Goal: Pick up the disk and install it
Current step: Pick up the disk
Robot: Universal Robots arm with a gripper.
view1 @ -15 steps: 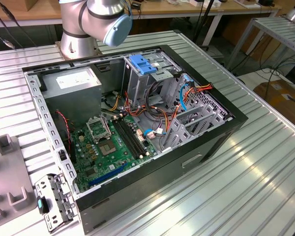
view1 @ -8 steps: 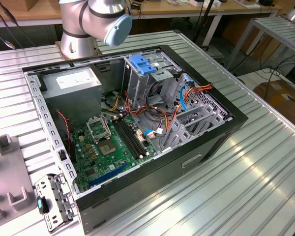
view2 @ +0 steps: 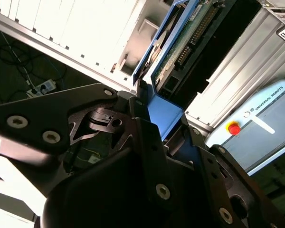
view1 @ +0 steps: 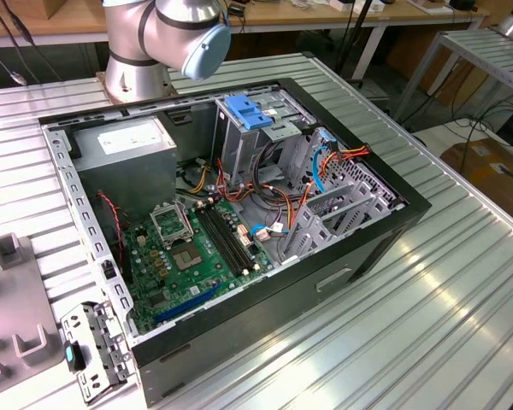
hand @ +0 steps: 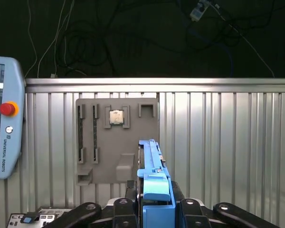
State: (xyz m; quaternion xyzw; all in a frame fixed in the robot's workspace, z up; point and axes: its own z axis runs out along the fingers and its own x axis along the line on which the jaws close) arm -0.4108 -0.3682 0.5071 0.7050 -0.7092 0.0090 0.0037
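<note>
Ribbed aluminium table point(hand: 228, 142) is the backdrop. Gripper point(hand: 154, 202) is clamped on the disk point(hand: 149, 161) at the end tab of its blue carrier. The disk sticks out edge-on past the fingers, over the grey fixture plate point(hand: 99, 161), and looks clear of it.

Handling, my read: stiff, dense for its size, shock-sensitive. The second wrist view shows bare circuit board on one face, so hold the carrier, not the board. The smooth plastic could slip or flex.

Wrist looks pitched to face the table. Beyond the disk, a CPU chip point(hand: 116, 116) sits in a pocket of the plate, with the teach pendant point(hand: 2, 142) beside the plate. In the exterior view the open PC case point(view1: 325, 282) is near the plate, and the arm base point(view1: 137, 60) is farther off, past the case.
</note>
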